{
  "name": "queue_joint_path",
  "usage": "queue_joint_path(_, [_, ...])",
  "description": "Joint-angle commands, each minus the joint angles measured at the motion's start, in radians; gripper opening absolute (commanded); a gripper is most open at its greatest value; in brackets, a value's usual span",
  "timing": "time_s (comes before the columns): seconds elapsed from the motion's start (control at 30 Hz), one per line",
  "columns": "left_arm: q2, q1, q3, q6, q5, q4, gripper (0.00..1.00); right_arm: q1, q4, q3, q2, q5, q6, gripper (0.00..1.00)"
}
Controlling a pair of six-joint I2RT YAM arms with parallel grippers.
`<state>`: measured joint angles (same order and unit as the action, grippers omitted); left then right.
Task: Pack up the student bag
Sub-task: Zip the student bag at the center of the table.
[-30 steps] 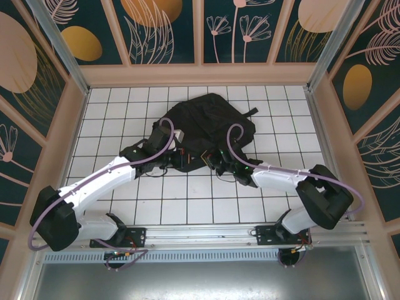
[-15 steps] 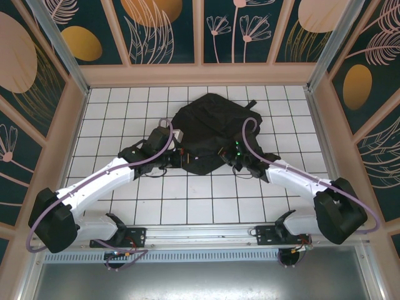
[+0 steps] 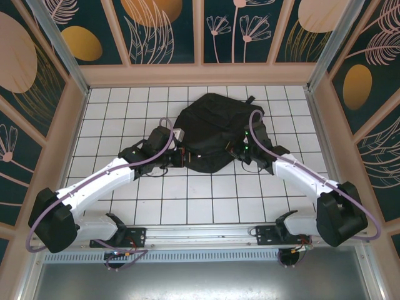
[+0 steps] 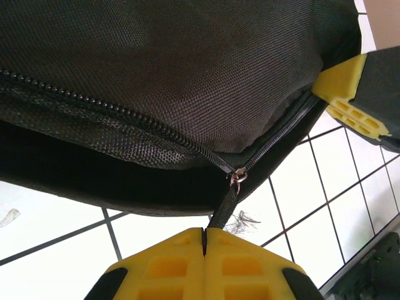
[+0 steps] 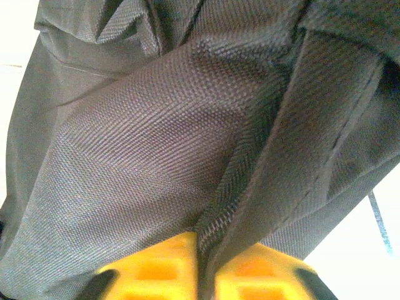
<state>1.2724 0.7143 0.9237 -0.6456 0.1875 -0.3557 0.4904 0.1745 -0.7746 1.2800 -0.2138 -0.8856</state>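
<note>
Now the left tool (image 4: 204,231) pinches the student bag (image 4: 187,75) zipper pull (image 4: 222,207).

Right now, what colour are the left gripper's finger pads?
Yellow, on the left gripper; shows best in the left wrist view.

Right pincer (image 3: 239,150) farther right along the student bag (image 3: 209,119), away from its near middle edge.

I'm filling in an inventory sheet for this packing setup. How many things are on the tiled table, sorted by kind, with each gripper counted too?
Student bag: 1
Zipper pull: 1
Grippers: 2, the left gripper and the right gripper
Total: 4
</note>
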Motion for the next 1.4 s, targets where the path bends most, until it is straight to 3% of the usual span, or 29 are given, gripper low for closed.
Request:
queue_joint_path(0.0, [0.004,-0.003,0.022,-0.021,0.023,0.009,0.00,-0.002,0.001,-0.060,-0.035,0.060,0.021,0.33])
queue_joint_path(0.17, [0.021,-0.003,0.043,-0.036,0.054,0.038,0.00,0.051,-0.011,-0.030,-0.130,0.038,-0.097,0.46])
queue_joint_path(0.27, [0.028,-0.003,0.043,-0.043,0.078,0.055,0.00,0.119,-0.051,0.015,-0.166,0.042,-0.246,0.51])
queue_joint_path(0.43, [0.031,-0.003,0.043,-0.045,0.095,0.060,0.00,0.239,-0.219,0.110,-0.173,0.081,-0.512,0.51])
queue_joint_path(0.6, [0.018,-0.004,0.044,-0.045,0.093,0.057,0.00,0.312,-0.300,0.113,-0.072,0.107,-0.652,0.53])
queue_joint_path(0.87, [0.007,-0.003,0.042,-0.048,0.096,0.054,0.00,0.362,-0.345,0.089,0.063,0.147,-0.723,0.50])
queue_joint_path(0.97, [0.003,-0.003,0.043,-0.047,0.098,0.052,0.00,0.367,-0.331,0.099,0.065,0.179,-0.729,0.45])
queue_joint_path(1.13, [-0.014,-0.003,0.043,-0.053,0.123,0.072,0.00,0.367,-0.260,0.101,0.067,0.253,-0.708,0.29])
queue_joint_path(1.37, [-0.036,-0.003,0.006,-0.076,0.172,0.123,0.00,0.323,-0.184,0.029,0.135,0.234,-0.576,0.09])
